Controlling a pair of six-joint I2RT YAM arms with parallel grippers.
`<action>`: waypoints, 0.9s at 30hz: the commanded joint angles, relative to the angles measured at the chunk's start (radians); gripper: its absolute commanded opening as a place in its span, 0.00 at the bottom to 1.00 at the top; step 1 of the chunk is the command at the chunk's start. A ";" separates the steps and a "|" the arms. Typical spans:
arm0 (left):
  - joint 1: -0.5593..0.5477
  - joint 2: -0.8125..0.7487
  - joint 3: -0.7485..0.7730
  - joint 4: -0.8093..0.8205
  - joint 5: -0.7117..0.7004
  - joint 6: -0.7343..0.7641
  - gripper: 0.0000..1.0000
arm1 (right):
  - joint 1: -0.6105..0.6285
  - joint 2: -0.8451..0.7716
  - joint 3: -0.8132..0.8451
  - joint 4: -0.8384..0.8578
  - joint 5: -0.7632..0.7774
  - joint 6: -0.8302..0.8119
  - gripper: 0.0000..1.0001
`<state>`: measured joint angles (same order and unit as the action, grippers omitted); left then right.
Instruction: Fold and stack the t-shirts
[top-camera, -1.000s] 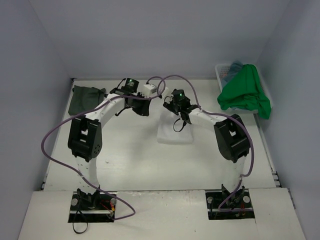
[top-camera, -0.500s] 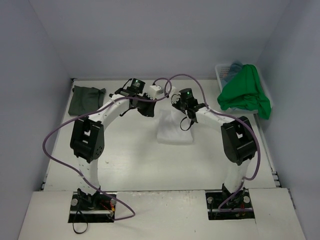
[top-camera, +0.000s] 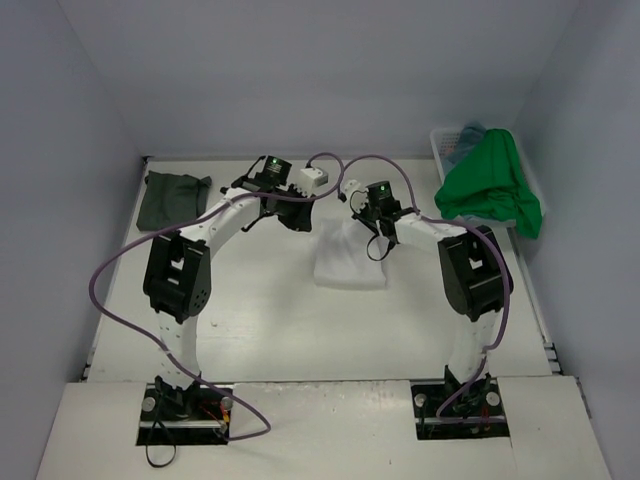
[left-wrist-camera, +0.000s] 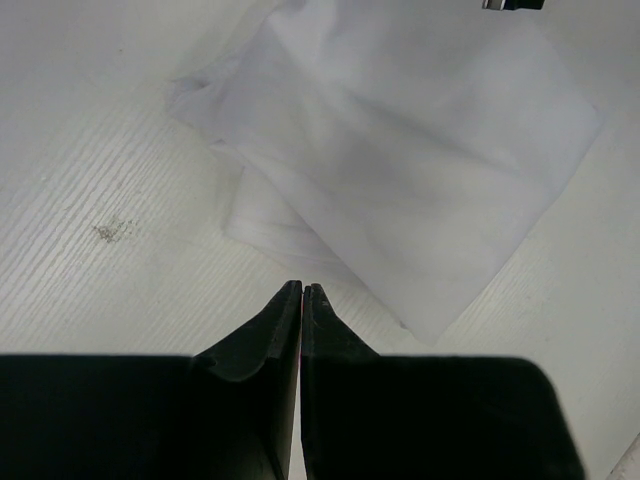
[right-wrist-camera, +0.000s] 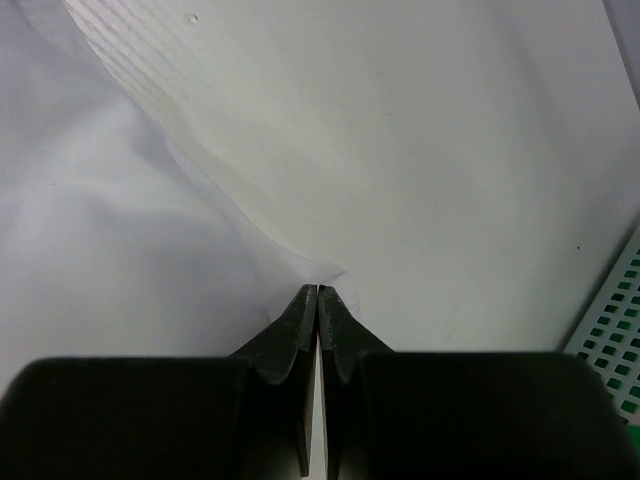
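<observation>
Under both grippers lies the table (top-camera: 260, 300). On it, straight ahead of the left gripper (left-wrist-camera: 302, 290) and spreading leftward from the right gripper (right-wrist-camera: 318, 292), is the white t-shirt (top-camera: 350, 262), part folded into a rough rectangle. Well off to the right gripper's right, a bright green t-shirt (top-camera: 490, 190) hangs over a white basket (top-camera: 445, 145). Well off to the left gripper's left lies a dark grey-green t-shirt (top-camera: 172, 198).

Both grippers have their jaws pressed together. The right one's tips meet a corner of the white cloth and look to be pinching it. The left one's tips hover just short of the shirt's edge.

The step looks like folding this edge over. Both corners should rise level, travel at one pace with the cloth taut, and land edge on edge. If the left has missed, regrasp first.
</observation>
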<state>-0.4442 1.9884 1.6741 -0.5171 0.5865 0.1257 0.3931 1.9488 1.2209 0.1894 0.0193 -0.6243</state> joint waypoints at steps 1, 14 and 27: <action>-0.002 -0.033 0.064 0.032 0.029 -0.014 0.00 | 0.000 -0.025 0.014 0.038 0.050 -0.002 0.00; -0.001 -0.069 -0.008 0.121 0.090 -0.084 0.00 | -0.002 -0.182 0.075 -0.082 -0.051 0.063 0.00; 0.009 -0.002 -0.010 0.178 0.167 -0.178 0.00 | -0.002 -0.258 0.072 -0.245 -0.419 0.127 0.00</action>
<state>-0.4431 2.0033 1.6375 -0.3920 0.7162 -0.0315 0.3923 1.7103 1.2774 -0.0044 -0.2825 -0.5190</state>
